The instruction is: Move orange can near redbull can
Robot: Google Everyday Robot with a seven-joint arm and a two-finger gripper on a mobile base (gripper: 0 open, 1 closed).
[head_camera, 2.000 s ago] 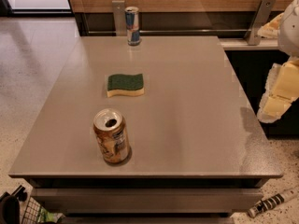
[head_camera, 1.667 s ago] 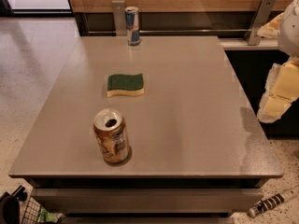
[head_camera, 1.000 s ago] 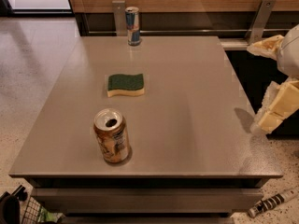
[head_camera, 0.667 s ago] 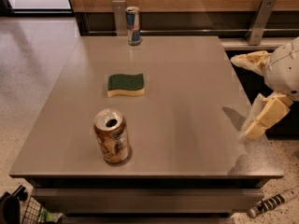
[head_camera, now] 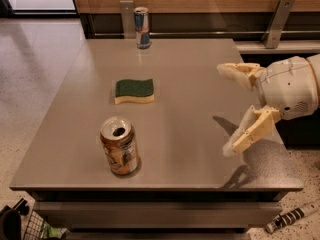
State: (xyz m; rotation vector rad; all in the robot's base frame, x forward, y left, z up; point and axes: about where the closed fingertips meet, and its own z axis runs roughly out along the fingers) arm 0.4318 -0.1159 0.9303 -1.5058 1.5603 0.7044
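— While the orange can (head_camera: 119, 145) stands upright near the front of the tabletop (head_camera: 190, 84), where is the redbull can (head_camera: 142, 27)?
— Far edge, well apart. Gripper (head_camera: 226, 111) spread wide, over the right side.

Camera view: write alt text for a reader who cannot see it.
A robot's gripper hangs open and empty over the right side of a grey table. An orange can stands near the front edge, a redbull can at the far edge, and a green sponge lies between them.
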